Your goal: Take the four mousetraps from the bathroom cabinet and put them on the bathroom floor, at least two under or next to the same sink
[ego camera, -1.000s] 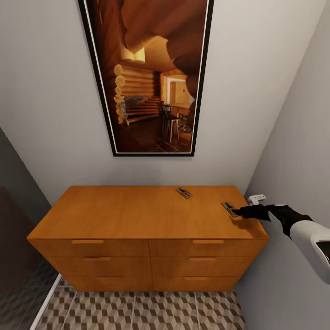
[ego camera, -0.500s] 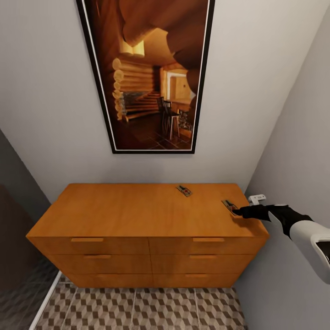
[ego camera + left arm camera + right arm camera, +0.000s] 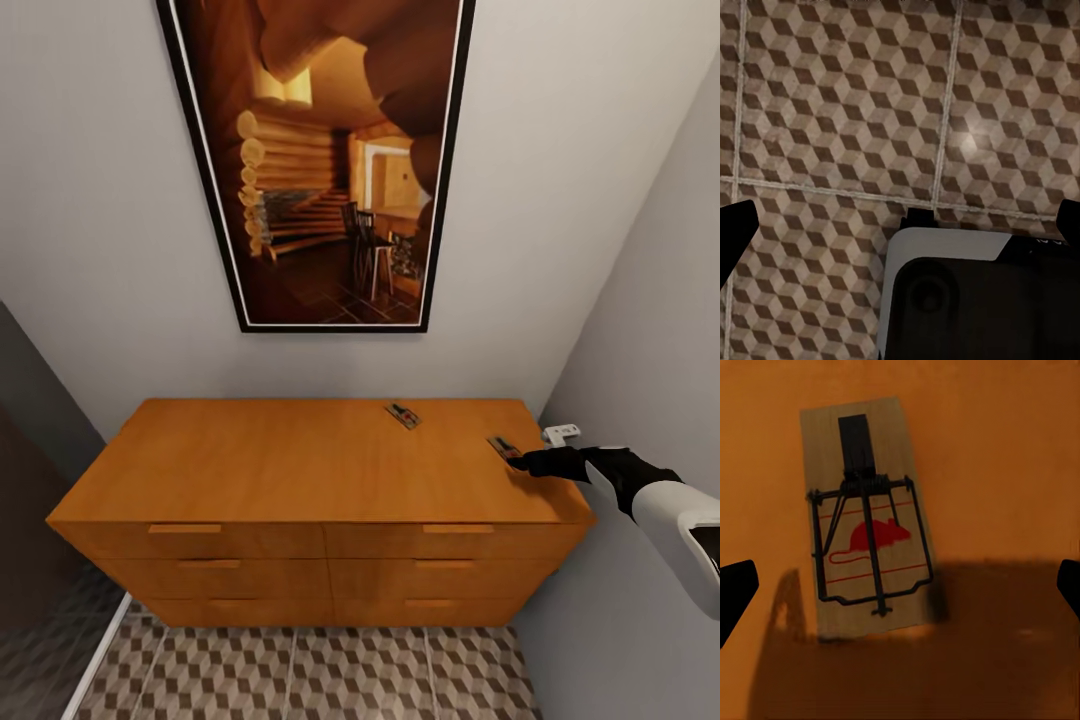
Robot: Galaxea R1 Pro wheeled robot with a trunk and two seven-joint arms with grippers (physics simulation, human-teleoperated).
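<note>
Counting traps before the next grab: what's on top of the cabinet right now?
Two mousetraps lie flat on the cabinet: one near the back edge, one at the right end, partly covered by the right tool, whose fingers are spread. Drawers are shut, so their contents are hidden.

orange-brown cabinet [image 3: 300, 470], cube-patterned brown-beige floor [image 3: 300, 675]

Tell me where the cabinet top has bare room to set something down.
The cabinet top is bare from its left edge across the middle to the front edge. The crowded part is the right end: one mousetrap lies near the back edge, a second mousetrap by the right edge, with the right pincer open over it. A small white fixture sits on the wall beyond.
</note>
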